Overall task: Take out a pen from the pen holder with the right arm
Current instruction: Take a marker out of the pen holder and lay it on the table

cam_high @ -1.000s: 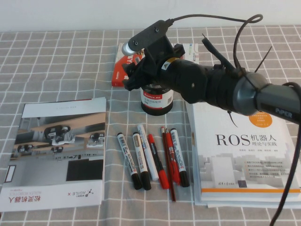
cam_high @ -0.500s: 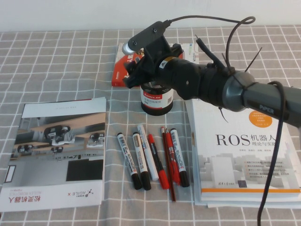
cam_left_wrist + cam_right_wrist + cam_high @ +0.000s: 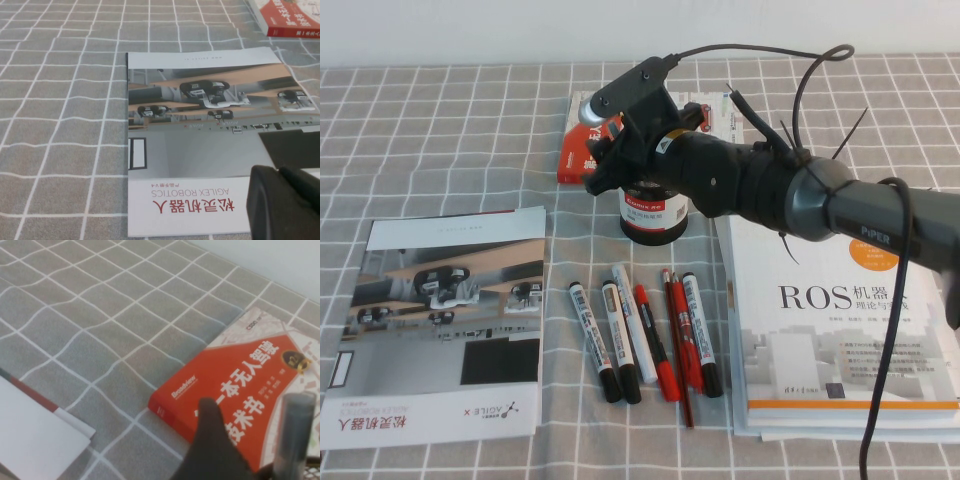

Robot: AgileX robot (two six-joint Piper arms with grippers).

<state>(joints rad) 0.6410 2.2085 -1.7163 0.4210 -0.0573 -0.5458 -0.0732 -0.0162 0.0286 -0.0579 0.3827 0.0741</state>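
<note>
A black mesh pen holder [image 3: 653, 215] with a white label stands mid-table. My right gripper [image 3: 612, 165] hangs over its rim, with the wrist covering the holder's top. In the right wrist view a grey-capped pen [image 3: 295, 432] rises from the holder's mesh edge, beside one dark finger [image 3: 212, 440]. A gap shows between finger and pen, and the gripper is open with nothing in its grip. My left gripper [image 3: 277, 172] is shut and is out of the high view, short of the white brochure's near edge.
Several markers and pens [image 3: 650, 335] lie in a row in front of the holder. A stack topped by a ROS book [image 3: 840, 310] sits to the right. A red book [image 3: 578, 150] lies behind the holder. The brochure [image 3: 445, 320] is at the left.
The right arm has shifted slightly left over the holder, its cable swinging with it. The pens on the table and the books have not moved.
</note>
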